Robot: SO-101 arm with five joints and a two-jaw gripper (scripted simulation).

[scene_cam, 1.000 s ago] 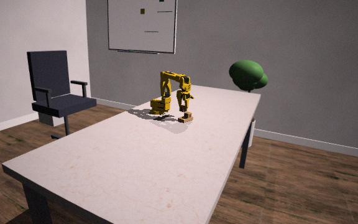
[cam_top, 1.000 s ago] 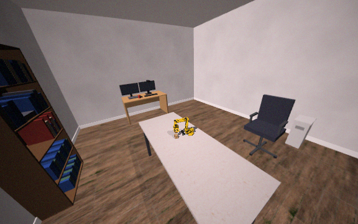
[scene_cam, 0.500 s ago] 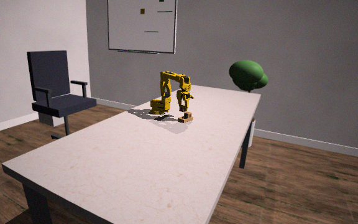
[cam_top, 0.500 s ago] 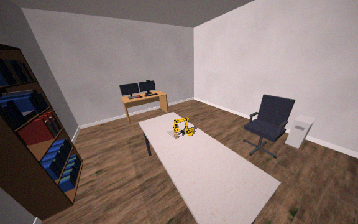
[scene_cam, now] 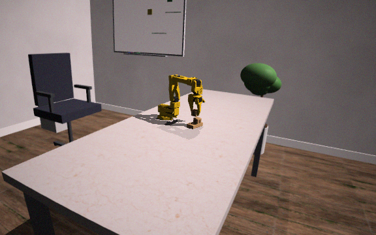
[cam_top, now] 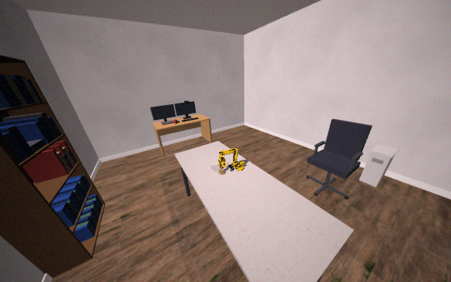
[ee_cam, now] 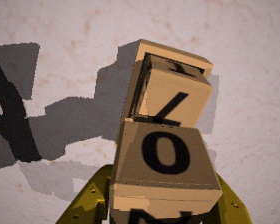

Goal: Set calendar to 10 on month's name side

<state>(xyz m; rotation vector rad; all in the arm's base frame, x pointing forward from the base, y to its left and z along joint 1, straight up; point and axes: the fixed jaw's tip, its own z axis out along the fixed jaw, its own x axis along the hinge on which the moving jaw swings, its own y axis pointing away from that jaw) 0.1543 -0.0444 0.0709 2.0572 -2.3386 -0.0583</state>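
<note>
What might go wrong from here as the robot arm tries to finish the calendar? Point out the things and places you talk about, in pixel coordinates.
The wooden cube marked 0 (ee_cam: 166, 152), gripped by the yellow end effector (scene_cam: 194, 112) (ee_cam: 163, 200), could slip and drop, since it hangs above the table.

Lowering it could knock the other wooden cube (ee_cam: 173, 102) (scene_cam: 198, 120), which stands in the small wooden tray (ee_cam: 178, 52) (scene_cam: 192, 126).

It might also land on the tray's rim, because the tray is narrow.

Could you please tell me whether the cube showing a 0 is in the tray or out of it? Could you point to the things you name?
Out: the cube (ee_cam: 166, 152) is in the gripper (scene_cam: 194, 112), above the tray (scene_cam: 192, 126).
</note>
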